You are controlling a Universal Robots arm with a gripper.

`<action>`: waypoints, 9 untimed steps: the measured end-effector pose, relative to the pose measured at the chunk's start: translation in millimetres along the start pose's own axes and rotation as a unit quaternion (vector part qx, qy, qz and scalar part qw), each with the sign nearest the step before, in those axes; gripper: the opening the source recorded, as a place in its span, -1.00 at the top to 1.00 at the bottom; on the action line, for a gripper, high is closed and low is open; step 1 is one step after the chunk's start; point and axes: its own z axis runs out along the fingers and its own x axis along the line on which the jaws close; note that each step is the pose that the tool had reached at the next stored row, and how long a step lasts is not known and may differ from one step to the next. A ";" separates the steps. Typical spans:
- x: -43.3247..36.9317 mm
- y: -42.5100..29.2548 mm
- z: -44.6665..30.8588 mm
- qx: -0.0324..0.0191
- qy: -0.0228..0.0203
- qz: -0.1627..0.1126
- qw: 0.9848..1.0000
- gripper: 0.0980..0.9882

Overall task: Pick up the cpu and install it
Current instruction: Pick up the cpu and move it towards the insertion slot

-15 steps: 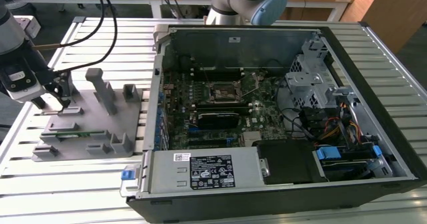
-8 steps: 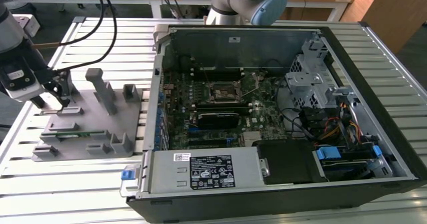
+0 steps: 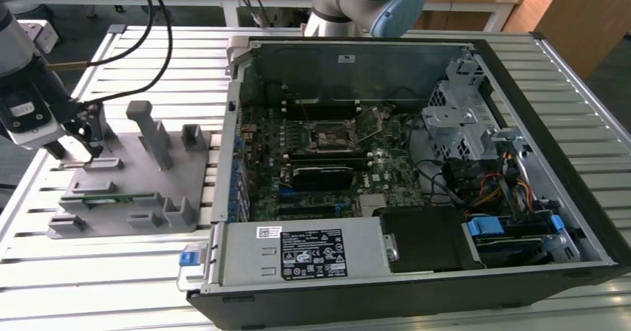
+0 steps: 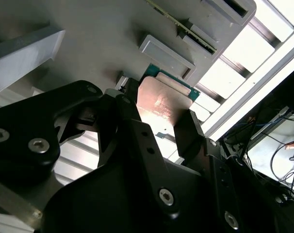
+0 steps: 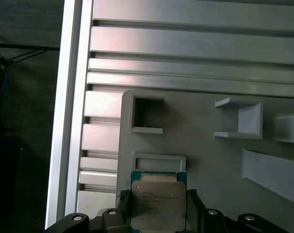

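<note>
Hand (image 3: 77, 151) clenched on the cpu (image 5: 158, 204), its fingers (image 5: 193, 206) pressed against two opposite edges, silvery top facing the first wrist view. It hangs over the grey fixture plate (image 3: 118, 179) near the tabletop's (image 3: 128, 72) edge at the exterior view's left, beside the open computer case (image 3: 345, 69).

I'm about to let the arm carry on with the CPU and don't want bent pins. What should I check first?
1. Gripper closed on the cpu: ok, fingers sit against two opposite edges.
2. cpu lifted clear of the grey fixture: cannot tell.
3. Computer case open, motherboard exposed: ok.
4. Socket empty and unlatched: cannot tell.
5. Memory stick apart from the gripper: ok.
</note>
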 end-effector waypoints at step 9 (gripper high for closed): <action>0.1 0.1 -2.0 0.000 0.000 0.000 1.000 0.00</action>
